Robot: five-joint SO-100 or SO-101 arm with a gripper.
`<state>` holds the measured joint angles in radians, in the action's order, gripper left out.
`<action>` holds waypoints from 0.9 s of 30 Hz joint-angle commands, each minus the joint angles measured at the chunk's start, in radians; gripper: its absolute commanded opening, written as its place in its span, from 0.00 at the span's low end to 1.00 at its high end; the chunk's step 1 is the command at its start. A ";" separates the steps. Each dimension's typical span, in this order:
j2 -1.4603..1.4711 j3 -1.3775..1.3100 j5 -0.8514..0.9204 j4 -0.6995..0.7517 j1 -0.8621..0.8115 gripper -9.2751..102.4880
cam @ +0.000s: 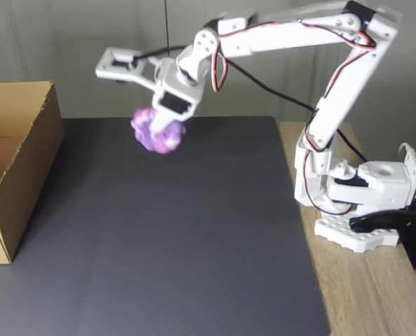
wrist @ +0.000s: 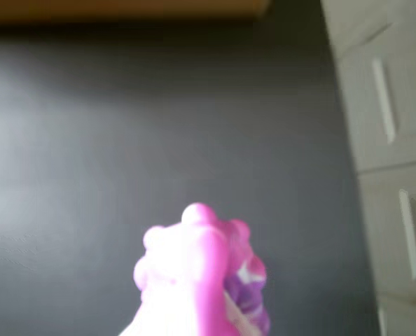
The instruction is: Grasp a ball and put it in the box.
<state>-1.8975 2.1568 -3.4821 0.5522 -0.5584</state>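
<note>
Wrist view first: one ball [wrist: 201, 273] is seen at the bottom centre of the frame, blurred, pink and purple with rounded knobs, cut off by the lower edge. Behind it the dark mat [wrist: 159, 140] is spread across most of the frame. A brown strip of the box [wrist: 124, 7] is visible along the top edge, well apart from the ball. At the right edge, pale panelled cabinet fronts [wrist: 390, 105] are seen.

From the fixed view, nearest at the lower right, the wooden surface [cam: 362, 294] is shown, with the white base [cam: 362, 217] of the single arm mounted on it. The dark mat [cam: 173, 231] is laid over the rest of the frame. The arm is stretched from the right toward the upper left, and the hand [cam: 159, 129] is held in the upper-left-centre of the frame, above the mat. The one ball [cam: 155, 131] is gripped between the fingers of the hand, hanging just below them and clear of the mat. One box [cam: 22, 161], brown cardboard with its top open, is stood at the left edge of the frame, on the mat. The ball is placed to the right of the box, near it but not over its opening. Farthest back, a grey wall [cam: 54, 42] is seen.
</note>
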 commanded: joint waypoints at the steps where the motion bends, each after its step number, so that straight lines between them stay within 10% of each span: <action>1: -0.066 -0.110 0.020 0.055 0.035 0.08; 17: 0.055 -0.715 0.067 0.255 0.201 0.08; 27: 0.267 -0.939 0.095 0.060 0.278 0.08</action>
<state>-1.6368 1.2885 -3.3962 0.6811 -0.2991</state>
